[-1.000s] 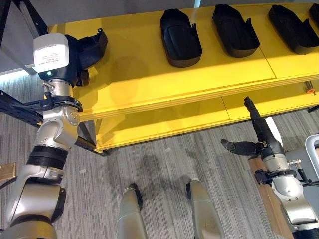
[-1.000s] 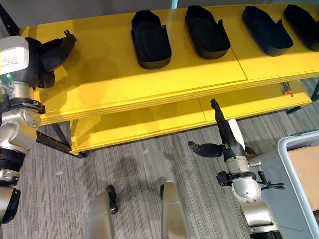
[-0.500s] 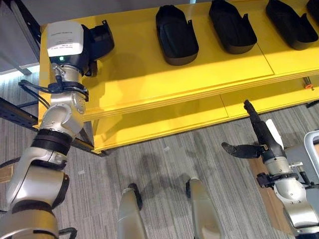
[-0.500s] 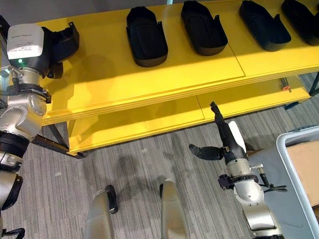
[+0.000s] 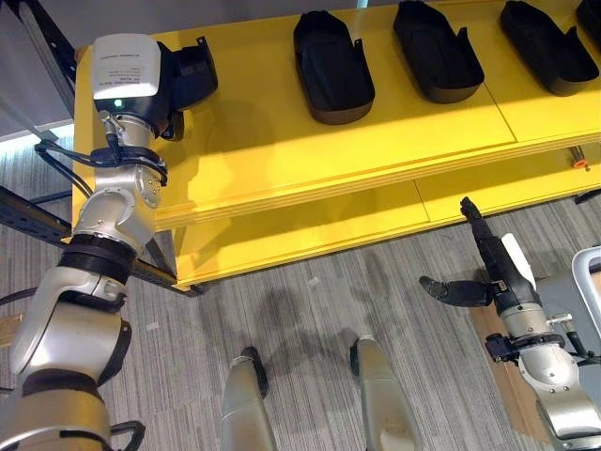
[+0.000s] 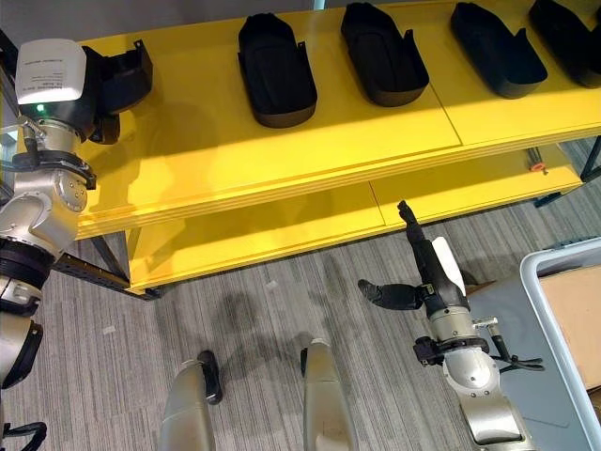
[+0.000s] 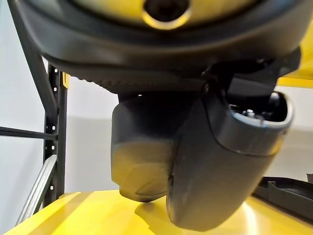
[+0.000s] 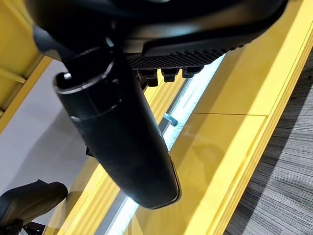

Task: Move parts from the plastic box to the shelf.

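A black part (image 5: pixel 192 75) sits at the left end of the yellow shelf (image 5: pixel 282 141), the robot's left hand (image 5: pixel 150 94) against its near side; the hand's fingers are hidden behind the wrist housing and the part, so whether they grip it cannot be told; in the left wrist view the part (image 7: pixel 146 161) rests on the yellow board beyond the thumb (image 7: pixel 225 161); its long axis cannot be read with the hand covering it. Further right on the same shelf lie four more black parts, the nearest (image 5: pixel 333 66) well apart from the held one, then a second (image 5: pixel 439 52), a third and a fourth; each lies with its long axis running front to back across the shelf, tilted slightly leftward at the far end, hollow side up. The right hand (image 5: pixel 493 272) hangs low over the grey floor (image 5: pixel 300 310) before the lower shelf (image 5: pixel 310 230), fingers straight, thumb spread wide, holding nothing. A grey plastic box (image 6: pixel 554 319) stands at the robot's right.
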